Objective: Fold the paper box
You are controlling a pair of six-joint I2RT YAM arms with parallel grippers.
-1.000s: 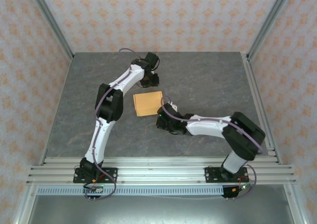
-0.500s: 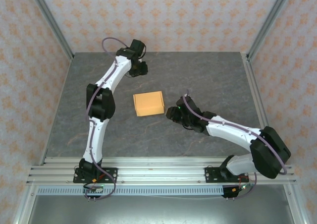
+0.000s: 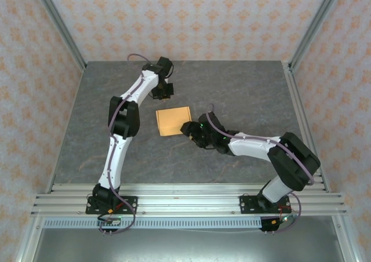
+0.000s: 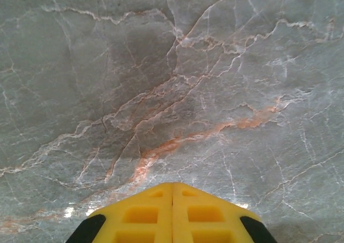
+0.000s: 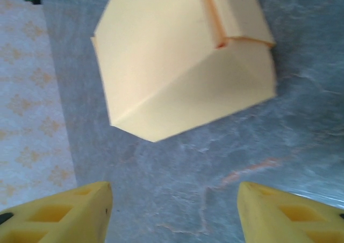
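The paper box [image 3: 174,121] sits as a compact rectangle mid-frame on the desk [image 3: 249,94]. The right pincer [image 5: 172,192], jaws apart, faces its lower-right corner. The left pincer [image 4: 172,192], pressed together and empty, hangs above it in the frame. It looks best to approach squarely and press the top flap flat.

White arms [image 3: 115,157], black joints [image 3: 124,120], yellow jaws

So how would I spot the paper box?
Look at the grey marble table. Near its middle, between the left arm and right arm, sits the box. It is the one tan-orange thing there, a small plain card rectangle.
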